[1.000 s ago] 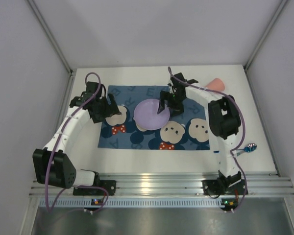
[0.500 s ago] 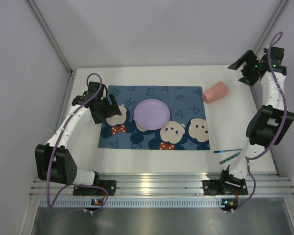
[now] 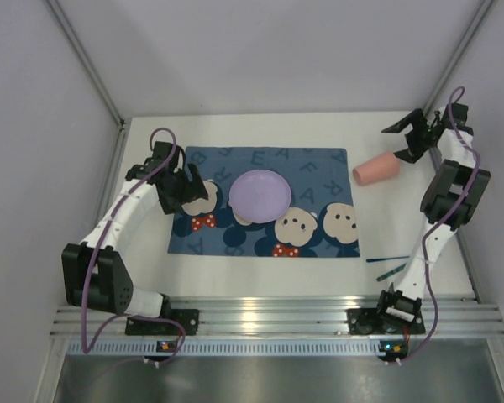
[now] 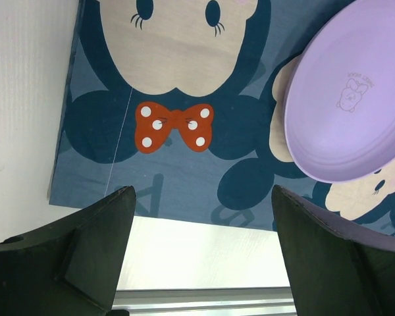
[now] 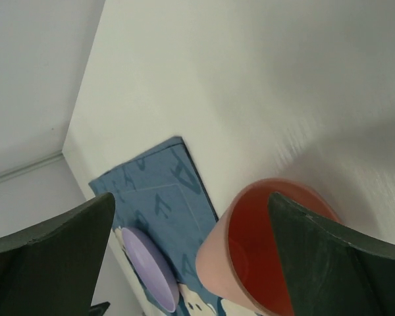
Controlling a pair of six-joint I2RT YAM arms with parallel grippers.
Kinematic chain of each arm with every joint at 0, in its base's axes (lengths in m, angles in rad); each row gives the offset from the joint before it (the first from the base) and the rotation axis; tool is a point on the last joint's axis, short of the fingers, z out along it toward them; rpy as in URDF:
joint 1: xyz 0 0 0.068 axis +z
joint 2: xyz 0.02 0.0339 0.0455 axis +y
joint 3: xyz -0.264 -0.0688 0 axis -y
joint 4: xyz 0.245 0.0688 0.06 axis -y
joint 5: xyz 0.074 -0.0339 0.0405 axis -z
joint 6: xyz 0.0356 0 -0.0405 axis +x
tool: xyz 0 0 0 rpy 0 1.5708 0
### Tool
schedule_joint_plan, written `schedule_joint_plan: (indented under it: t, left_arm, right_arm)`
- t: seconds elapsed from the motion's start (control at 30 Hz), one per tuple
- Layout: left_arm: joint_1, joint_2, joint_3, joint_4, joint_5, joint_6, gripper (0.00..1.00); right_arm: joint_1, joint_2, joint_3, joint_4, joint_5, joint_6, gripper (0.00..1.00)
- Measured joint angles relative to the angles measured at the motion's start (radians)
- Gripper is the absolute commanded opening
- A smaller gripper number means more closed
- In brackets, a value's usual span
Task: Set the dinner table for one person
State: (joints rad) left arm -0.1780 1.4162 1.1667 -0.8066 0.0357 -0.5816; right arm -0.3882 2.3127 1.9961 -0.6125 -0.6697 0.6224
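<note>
Across the white dinner table (image 3: 403,227), the left gripper (image 3: 190,188) hangs with jaws released over the left part of the blue placemat (image 3: 319,168), a lilac plate (image 3: 259,194) sits mid-mat, a pink cup (image 3: 375,169) lies on its side right of the mat, and the right gripper (image 3: 407,138), jaws spread and empty, hangs by its mouth.

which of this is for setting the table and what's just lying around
For the job: large white matte tabletop; blue cartoon-mouse cloth placemat; round lilac plastic plate; pink plastic cup, on its side; thin blue and green utensils.
Just there: silver aluminium rail; grey side walls.
</note>
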Motion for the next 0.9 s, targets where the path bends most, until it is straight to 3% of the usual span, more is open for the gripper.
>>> schedule_joint_plan:
  t: [0.17,0.43,0.67,0.77,0.87,0.9]
  left_arm:
    - [0.0,0.0,-0.004,0.001,-0.008,-0.003,0.89]
    - [0.0,0.0,-0.025,0.01,-0.006,-0.022,0.89]
    - [0.0,0.014,-0.019,0.019,0.002,-0.014,0.89]
    - [0.0,0.037,-0.008,0.021,0.006,-0.009,0.89]
    - [0.0,0.042,-0.003,0.021,0.011,-0.003,0.89]
    - [0.0,0.042,-0.002,0.021,0.012,-0.001,0.89]
  right_arm:
    - [0.0,-0.029,-0.086,0.037,-0.036,0.002,1.0]
    - [0.0,-0.305,-0.471,0.025,-0.018,-0.002,1.0]
    - [0.006,-0.444,-0.579,0.034,-0.01,-0.021,0.93]
    - [0.01,-0.447,-0.639,0.051,-0.005,-0.045,0.87]
    - [0.014,-0.447,-0.734,0.069,-0.001,-0.064,0.73]
    - [0.015,-0.447,-0.763,0.072,0.002,-0.067,0.63]
